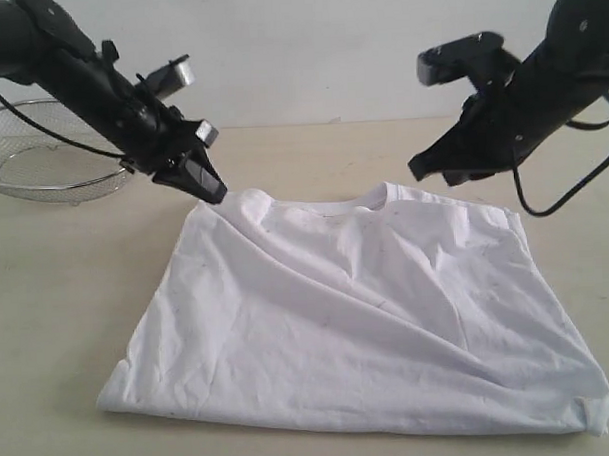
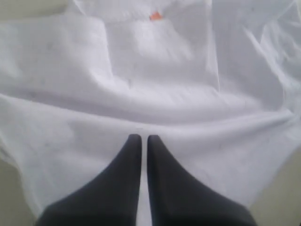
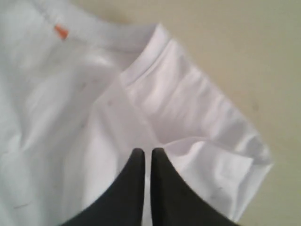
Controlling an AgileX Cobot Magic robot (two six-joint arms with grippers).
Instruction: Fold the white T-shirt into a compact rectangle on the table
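Observation:
The white T-shirt [image 1: 358, 316] lies spread on the table [image 1: 67, 296], plain side up, collar at the far edge. Its orange neck tag [image 2: 155, 16] shows in both wrist views. My left gripper [image 1: 215, 194] is shut above the shirt's far left corner. The cloth lies below its tips [image 2: 143, 137] and no creases fan out from there. My right gripper [image 1: 416, 171] hangs shut above the far right shoulder, clear of the cloth. In the right wrist view its tips [image 3: 146, 150] sit over a folded-in sleeve [image 3: 207, 141] with nothing held.
A round wire-mesh basket [image 1: 42, 147] stands at the far left, behind the left arm. Bare table [image 3: 235, 47] lies all around the shirt. A pale wall closes off the back.

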